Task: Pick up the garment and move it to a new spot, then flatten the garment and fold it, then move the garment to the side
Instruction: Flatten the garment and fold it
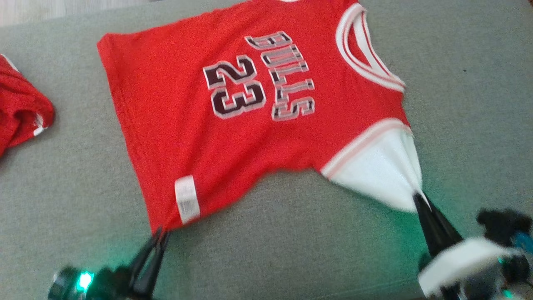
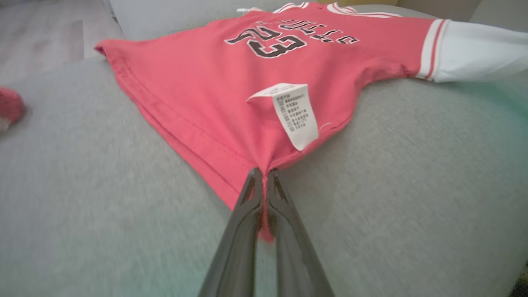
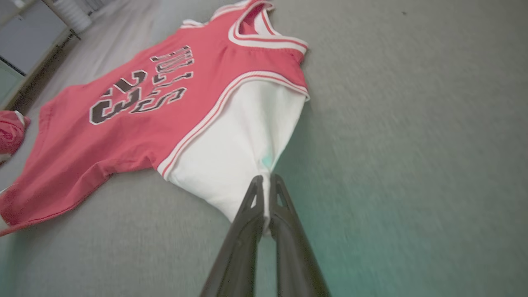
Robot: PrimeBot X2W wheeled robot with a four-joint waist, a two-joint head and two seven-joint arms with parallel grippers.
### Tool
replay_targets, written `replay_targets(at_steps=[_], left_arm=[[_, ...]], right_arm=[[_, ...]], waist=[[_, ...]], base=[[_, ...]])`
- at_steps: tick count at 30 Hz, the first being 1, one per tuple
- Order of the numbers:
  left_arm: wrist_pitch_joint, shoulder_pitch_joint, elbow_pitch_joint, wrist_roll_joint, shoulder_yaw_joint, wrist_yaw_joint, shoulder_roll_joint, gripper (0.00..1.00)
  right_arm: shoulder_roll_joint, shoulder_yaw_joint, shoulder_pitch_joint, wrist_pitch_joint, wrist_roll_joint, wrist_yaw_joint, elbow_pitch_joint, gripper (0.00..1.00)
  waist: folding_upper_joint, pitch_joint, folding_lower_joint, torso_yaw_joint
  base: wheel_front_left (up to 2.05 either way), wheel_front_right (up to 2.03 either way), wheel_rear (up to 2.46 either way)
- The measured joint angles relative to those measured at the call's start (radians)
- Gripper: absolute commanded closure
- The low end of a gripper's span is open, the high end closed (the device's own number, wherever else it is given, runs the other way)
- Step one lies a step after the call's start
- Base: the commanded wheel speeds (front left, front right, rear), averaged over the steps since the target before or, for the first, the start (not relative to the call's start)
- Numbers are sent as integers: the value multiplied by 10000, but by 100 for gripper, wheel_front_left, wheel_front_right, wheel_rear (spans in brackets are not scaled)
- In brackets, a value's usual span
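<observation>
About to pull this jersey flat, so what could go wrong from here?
Both grips are thin: the left gripper pinches only the jersey at its hem corner by the care label, the right gripper only the tip of the white sleeve, so either may slip. The other red garment nearby could snag.

Garment [image 1: 175, 116]: body red. One sleeve [image 1: 379, 171] plain white, joined to the body by a white band with thin red stripes. Neck trim [image 1: 354, 46] white with red lines. Numerals "23" [image 1: 235, 85] black, outlined in white and grey; lettering [image 1: 287, 75] the same (blurred in the head view). Care label [image 1: 187, 199] white with fine dark print. Surface [image 1: 291, 250] grey with a flecked weave, tinted green near both grippers. Second cloth [image 1: 21, 104] red with a white strip. Left gripper [image 1: 160, 235] and right gripper [image 1: 417, 196] black; forearm casing [image 1: 462, 258] white.
</observation>
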State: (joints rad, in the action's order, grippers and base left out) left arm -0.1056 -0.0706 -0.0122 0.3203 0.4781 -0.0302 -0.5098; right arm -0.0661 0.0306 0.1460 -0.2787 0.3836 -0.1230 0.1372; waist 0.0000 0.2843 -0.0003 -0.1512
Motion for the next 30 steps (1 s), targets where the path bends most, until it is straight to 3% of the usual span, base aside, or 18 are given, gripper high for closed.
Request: replay_targets(at_steps=[6, 11, 20, 30], left_arm=[[251, -2005, -1565, 673, -405, -665, -293, 100], [765, -2504, -2545, 1141, -642, -748, -600, 100], [2234, -1155, -2917, 2493, -922, -211, -709, 100], [4224, 1468, -1620, 3856, -1258, 12, -759, 100]], right_arm=[[184, -727, 1993, -955, 232, 0, 1816, 100], [245, -988, 2351, -1812, 759, 0, 2717, 100], [190, -869, -1159, -3101, 828, 0, 2249, 100], [-600, -384, -4736, -3988, 815, 0, -393, 100]], waist=[[0, 228, 1, 69], [0, 438, 3, 145], [0, 405, 3, 255], [0, 794, 4, 697]], base=[[0, 0, 0], [0, 0, 0], [0, 0, 0], [0, 0, 0]])
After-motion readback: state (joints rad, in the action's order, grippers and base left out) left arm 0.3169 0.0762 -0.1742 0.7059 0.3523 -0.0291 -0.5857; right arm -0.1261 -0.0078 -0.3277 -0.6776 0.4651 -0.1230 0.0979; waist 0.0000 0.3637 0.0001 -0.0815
